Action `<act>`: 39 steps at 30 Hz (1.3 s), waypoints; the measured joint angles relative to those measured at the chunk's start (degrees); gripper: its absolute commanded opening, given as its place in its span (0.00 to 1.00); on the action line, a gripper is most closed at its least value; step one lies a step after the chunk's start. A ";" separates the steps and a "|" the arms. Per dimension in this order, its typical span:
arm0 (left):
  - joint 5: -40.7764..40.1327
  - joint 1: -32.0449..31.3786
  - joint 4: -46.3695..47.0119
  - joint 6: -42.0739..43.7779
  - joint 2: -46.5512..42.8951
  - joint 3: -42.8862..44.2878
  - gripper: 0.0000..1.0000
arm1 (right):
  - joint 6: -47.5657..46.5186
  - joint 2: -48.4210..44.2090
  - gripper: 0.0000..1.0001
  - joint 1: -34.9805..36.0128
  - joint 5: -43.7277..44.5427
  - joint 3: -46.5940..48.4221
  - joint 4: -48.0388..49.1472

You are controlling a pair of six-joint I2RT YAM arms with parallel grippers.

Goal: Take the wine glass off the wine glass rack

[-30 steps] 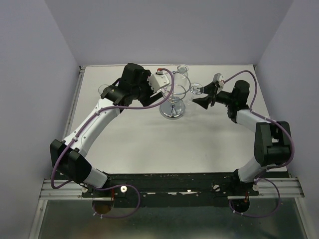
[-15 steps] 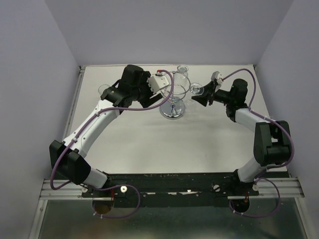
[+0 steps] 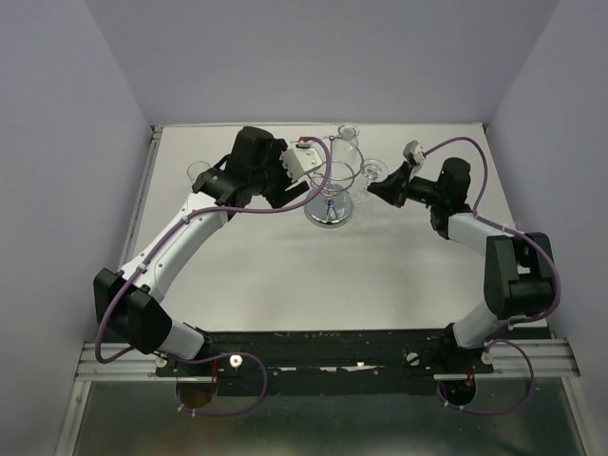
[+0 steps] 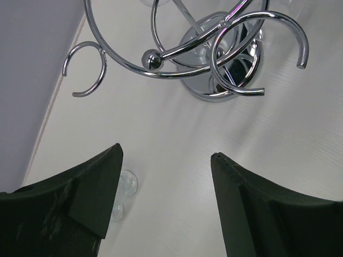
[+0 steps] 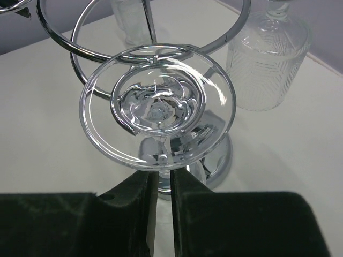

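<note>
The wine glass rack (image 3: pixel 330 195) is a chrome stand with a round mirrored base, seen in the left wrist view (image 4: pixel 214 59) and the right wrist view (image 5: pixel 214 158). A clear wine glass (image 5: pixel 158 112) hangs upside down at its right side (image 3: pixel 373 171), its round foot on top. A loop hook shows through the foot, beside the stem. My right gripper (image 5: pixel 162 179) is closing on the stem just under the foot (image 3: pixel 382 186). My left gripper (image 4: pixel 163 176) (image 3: pixel 283 188) is open and empty, left of the rack, above the table.
A ribbed clear glass (image 5: pixel 268 51) stands behind the rack (image 3: pixel 349 134). Another clear glass (image 3: pixel 199 172) is on the table at the far left, also seen beside my left finger (image 4: pixel 127 184). The table's left edge and the walls are close.
My right wrist has shifted slightly left and turned, closing on the stem; the glass foot stays by the rack's right side. The left arm has barely moved.
</note>
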 measured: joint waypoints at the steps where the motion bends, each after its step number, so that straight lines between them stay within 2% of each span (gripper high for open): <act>1: 0.00 0.00 0.02 -0.02 0.00 -0.04 0.82 | 0.20 -0.26 0.19 0.00 0.20 -0.31 0.02; 3: 0.00 -0.02 0.11 -0.04 0.00 -0.20 0.82 | 0.37 -0.74 0.19 0.00 0.52 -0.66 0.07; 10: 0.00 -0.07 0.37 -0.07 0.00 -0.22 0.82 | 1.07 -1.16 0.36 0.00 0.79 -0.76 1.31; 18: 0.00 -0.07 0.35 -0.04 0.02 -0.20 0.82 | 1.75 -0.79 0.40 0.39 0.83 -0.68 3.23; 26: 0.00 -0.07 0.37 -0.07 0.37 -0.04 0.82 | 3.45 0.59 0.24 1.03 1.49 -0.39 4.33; 29: 0.00 -0.07 0.35 -0.07 0.85 0.09 0.82 | 3.67 0.59 0.07 1.03 2.08 -0.39 4.55; 31: 0.00 -0.07 0.35 -0.07 1.20 0.15 0.82 | 3.67 0.59 0.01 1.03 2.34 -0.39 4.76; 39: 0.00 -0.07 0.37 -0.04 2.34 0.57 0.82 | 3.54 -0.02 0.01 1.11 4.85 -0.59 5.22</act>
